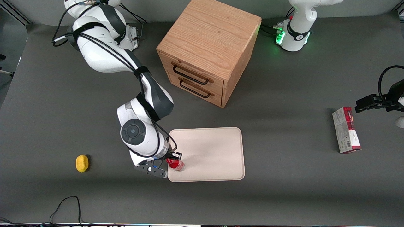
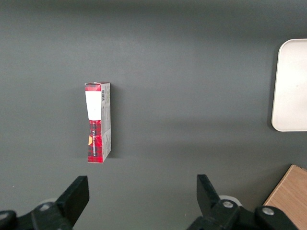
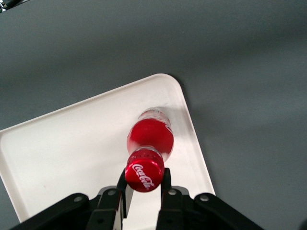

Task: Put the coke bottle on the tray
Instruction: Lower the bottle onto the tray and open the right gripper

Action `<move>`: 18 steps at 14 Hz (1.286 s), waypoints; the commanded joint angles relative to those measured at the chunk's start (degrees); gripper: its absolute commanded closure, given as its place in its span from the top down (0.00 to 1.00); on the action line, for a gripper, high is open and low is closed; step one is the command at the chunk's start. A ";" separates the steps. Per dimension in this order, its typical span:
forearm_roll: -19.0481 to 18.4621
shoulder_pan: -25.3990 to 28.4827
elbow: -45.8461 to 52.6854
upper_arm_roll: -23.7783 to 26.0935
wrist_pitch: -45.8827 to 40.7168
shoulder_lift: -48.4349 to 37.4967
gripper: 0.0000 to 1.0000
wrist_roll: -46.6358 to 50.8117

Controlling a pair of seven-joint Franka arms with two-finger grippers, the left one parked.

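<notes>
We have the jaws (image 3: pixel 144 184) clenched on the bottle (image 3: pixel 149 139), the pads pressing its neck just under the red cap, one on each side. The bottle hangs upright from them, its base low over the tray (image 3: pixel 72 148), close inside the tray's corner nearest the working arm; we cannot tell whether the base touches the surface yet.

We judge the bottle light and stiff, a small hard plastic body that will not give under the pads. Its smooth round neck looks slippery, so the hold below the cap seems the right one: the cap's edge would stop it sliding down. Being narrow for its height, it may tip if let go while tilted or above the tray.

Near the jaws, toward the working arm's end of the desk (image 1: pixel 284 195), lies a lemon (image 1: pixel 82 163). Farther from the camera stands a wooden cabinet (image 1: pixel 208 50). Well apart, toward the parked arm's end, lies a carton (image 1: pixel 345 130).
</notes>
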 commanded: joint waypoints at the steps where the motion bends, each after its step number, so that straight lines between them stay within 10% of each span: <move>1: -1.76 0.53 1.03 -0.34 1.25 0.71 0.00 1.72; 4: -2.20 0.53 1.03 -0.34 1.43 0.71 0.07 1.63; 5: -2.20 0.53 1.03 -0.34 1.52 0.71 0.38 1.63; 6: -2.28 0.53 1.03 -0.34 1.69 0.71 0.99 1.81; 18: -2.99 0.44 0.94 -0.43 2.58 0.62 1.00 3.74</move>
